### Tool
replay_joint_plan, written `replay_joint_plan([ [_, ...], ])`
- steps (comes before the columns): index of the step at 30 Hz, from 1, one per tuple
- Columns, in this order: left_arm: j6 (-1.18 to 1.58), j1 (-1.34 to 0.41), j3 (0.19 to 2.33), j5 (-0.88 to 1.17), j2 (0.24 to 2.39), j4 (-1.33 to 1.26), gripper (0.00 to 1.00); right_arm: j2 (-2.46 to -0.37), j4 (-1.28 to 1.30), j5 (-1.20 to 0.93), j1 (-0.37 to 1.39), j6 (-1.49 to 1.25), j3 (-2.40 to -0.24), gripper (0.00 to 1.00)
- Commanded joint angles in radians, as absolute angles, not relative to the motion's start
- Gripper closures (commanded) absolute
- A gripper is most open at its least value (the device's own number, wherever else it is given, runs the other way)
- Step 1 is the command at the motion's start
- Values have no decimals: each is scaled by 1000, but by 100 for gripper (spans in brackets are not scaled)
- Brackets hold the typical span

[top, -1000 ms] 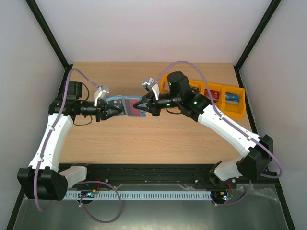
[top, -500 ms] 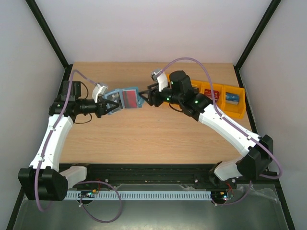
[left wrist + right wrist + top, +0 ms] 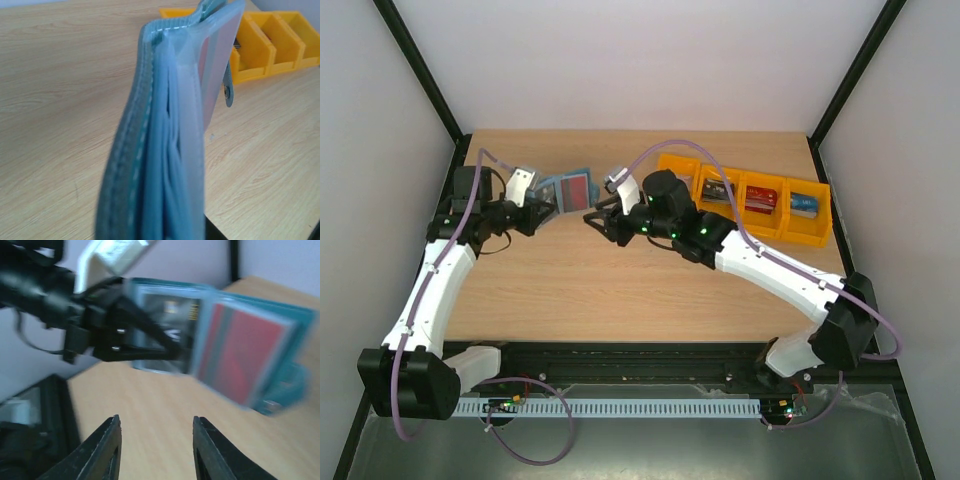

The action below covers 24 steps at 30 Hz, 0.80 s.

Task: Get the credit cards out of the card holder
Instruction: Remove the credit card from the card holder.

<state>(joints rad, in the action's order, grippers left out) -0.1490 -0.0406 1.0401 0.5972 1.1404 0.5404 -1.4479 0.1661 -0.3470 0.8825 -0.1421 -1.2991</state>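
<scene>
so the left tool (image 3: pixel 544 206) has the card holder (image 3: pixel 567 190) up, right tool (image 3: pixel 594 222) empty
It's clamped on one edge of the teal holder, open above the desk (image 3: pixel 620 290) at the back-left, with a red card (image 3: pixel 235 357) showing in a clear pocket. The right one's spread wide just beside it, not touching.

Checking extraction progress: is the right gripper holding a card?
No, the right gripper is open and empty, apart from the card holder.

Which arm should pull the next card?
Right. The right gripper is open and empty, facing the red card; the left gripper is shut on the wallet.
</scene>
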Motion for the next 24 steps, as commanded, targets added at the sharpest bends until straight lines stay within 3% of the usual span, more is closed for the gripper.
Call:
replay_joint_plan([
  [1,-174,-44,1043,753,1132,549,98,-1461,-188,-732,872,-282,-1226,65],
  [13,-328,-44,1094,1087,1126,696,98,-1552,-165,-677,843,-329,-1276,82],
  [24,-592,-44,1147,1255,1125,910,98,-1574,-135,-725,822,-318,-1275,79],
])
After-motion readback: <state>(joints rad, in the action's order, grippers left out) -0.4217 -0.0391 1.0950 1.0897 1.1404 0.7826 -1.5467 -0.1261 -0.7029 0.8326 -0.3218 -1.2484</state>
